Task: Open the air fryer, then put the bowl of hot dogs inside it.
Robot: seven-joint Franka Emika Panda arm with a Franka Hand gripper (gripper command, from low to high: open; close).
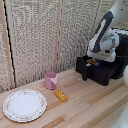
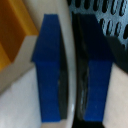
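Observation:
The black air fryer [image 1: 121, 50] stands at the exterior view's right with its drawer [image 1: 102, 75] pulled out, and the handle [image 1: 85, 71] points toward the table's middle. My gripper [image 1: 93, 60] is lowered into the open drawer. In the wrist view the gripper [image 2: 74, 75] is shut on the thin white rim of the bowl [image 2: 20, 105], one blue fingertip [image 2: 48, 70] inside and one outside. Yellow-orange hot dogs [image 2: 12, 35] lie in the bowl. The drawer's black perforated floor [image 2: 105, 20] shows just beyond the bowl.
A pink cup [image 1: 50, 80] stands mid-table. An orange-yellow block [image 1: 61, 95] lies in front of it. A large patterned plate [image 1: 24, 105] sits at the exterior view's left. A slatted screen closes the back.

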